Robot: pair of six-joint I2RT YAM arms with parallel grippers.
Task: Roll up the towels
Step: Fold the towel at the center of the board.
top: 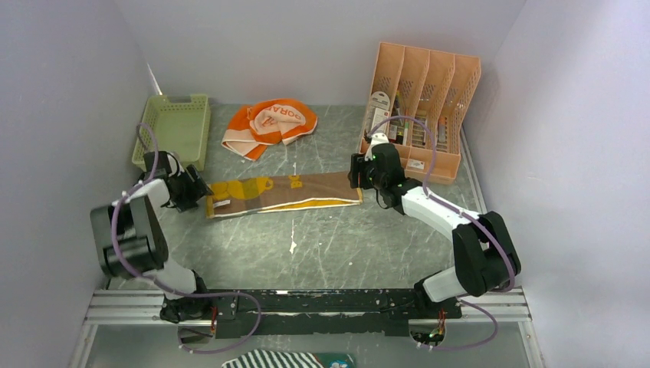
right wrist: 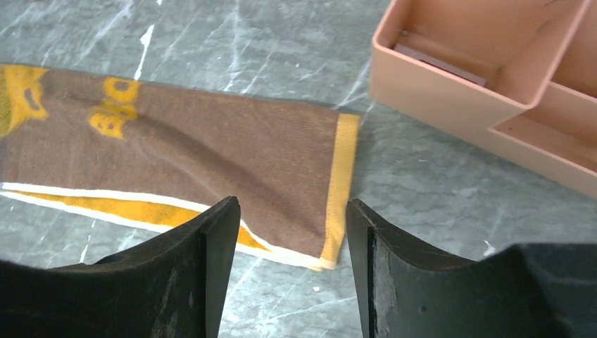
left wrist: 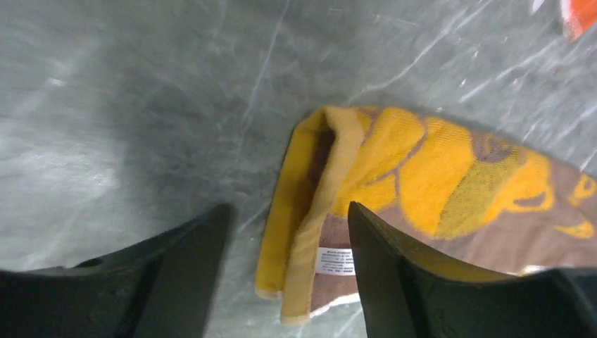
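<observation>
A long yellow-and-brown towel (top: 283, 195) lies folded flat across the middle of the table. An orange towel with "DORA" lettering (top: 270, 124) sits crumpled behind it. My left gripper (top: 201, 192) hovers at the flat towel's left end, jaws open. In the left wrist view that end's folded yellow hem and white label (left wrist: 422, 176) lie below the open gripper (left wrist: 288, 211), unclamped. My right gripper (top: 356, 172) is at the right end, also open. The right wrist view shows the yellow-edged corner (right wrist: 211, 148) just ahead of the gripper (right wrist: 292, 204).
A pale green plastic basket (top: 172, 126) stands at the back left. A peach divided organizer (top: 421, 107) with small items stands at the back right, close beside the right gripper (right wrist: 493, 77). White walls close in both sides and the back.
</observation>
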